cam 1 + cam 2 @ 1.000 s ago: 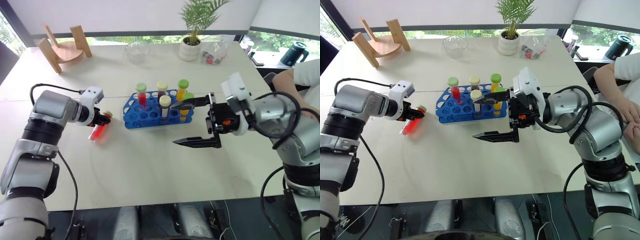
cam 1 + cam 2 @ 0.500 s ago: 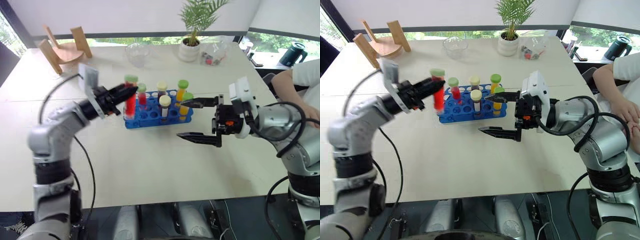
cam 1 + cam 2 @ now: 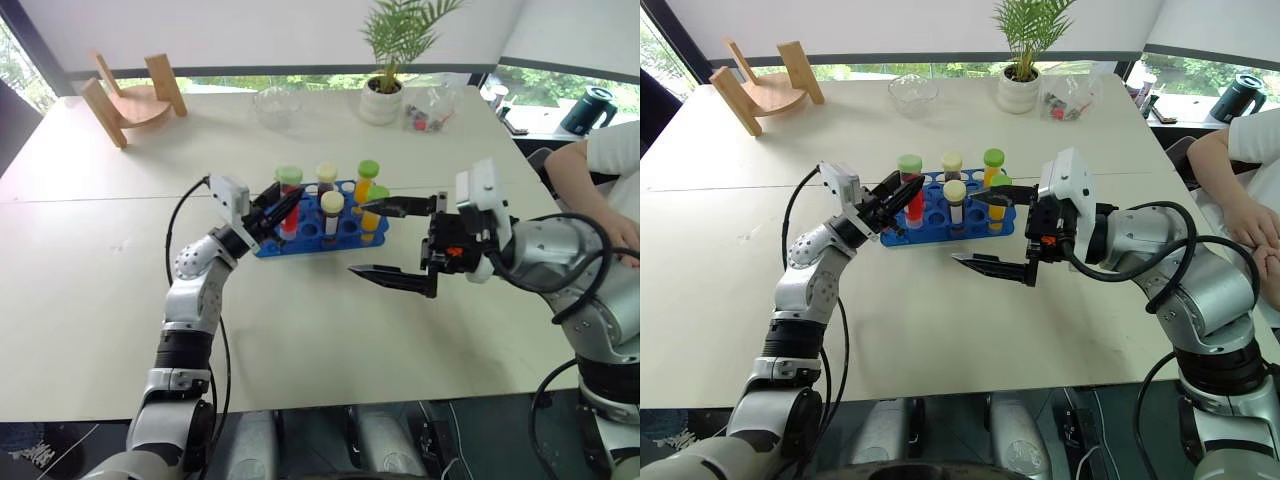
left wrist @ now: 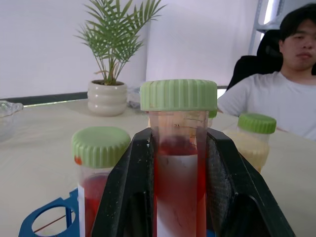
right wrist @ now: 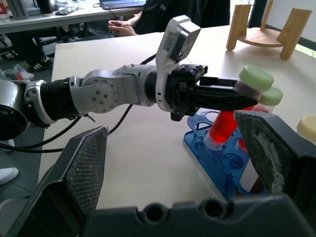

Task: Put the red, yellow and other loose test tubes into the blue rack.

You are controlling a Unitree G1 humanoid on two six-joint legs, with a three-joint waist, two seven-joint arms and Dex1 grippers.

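Observation:
My left gripper (image 3: 287,199) is shut on a red test tube with a green cap (image 4: 178,96), just below the cap. It holds the tube nearly upright over the left end of the blue rack (image 3: 312,237), lower end down at the rack's holes (image 5: 213,139). Another red, green-capped tube (image 4: 100,148) stands in the rack right beside it. Cream-capped tubes (image 3: 331,204) and yellow tubes with green caps (image 3: 367,172) fill other holes. My right gripper (image 3: 365,237) hangs open, just to the right of the rack and in front of it, with nothing in it.
A wooden stand (image 3: 130,95) sits at the back left. A glass bowl (image 3: 275,102), a potted plant (image 3: 382,98) and a clear bag (image 3: 430,105) line the far edge. A person's arm (image 3: 605,165) rests at the right edge near a dark kettle (image 3: 590,106).
My left gripper has carried the red tube from low over the table left of the rack, up and right to the rack's left end, and turned it upright. The right gripper stayed put.

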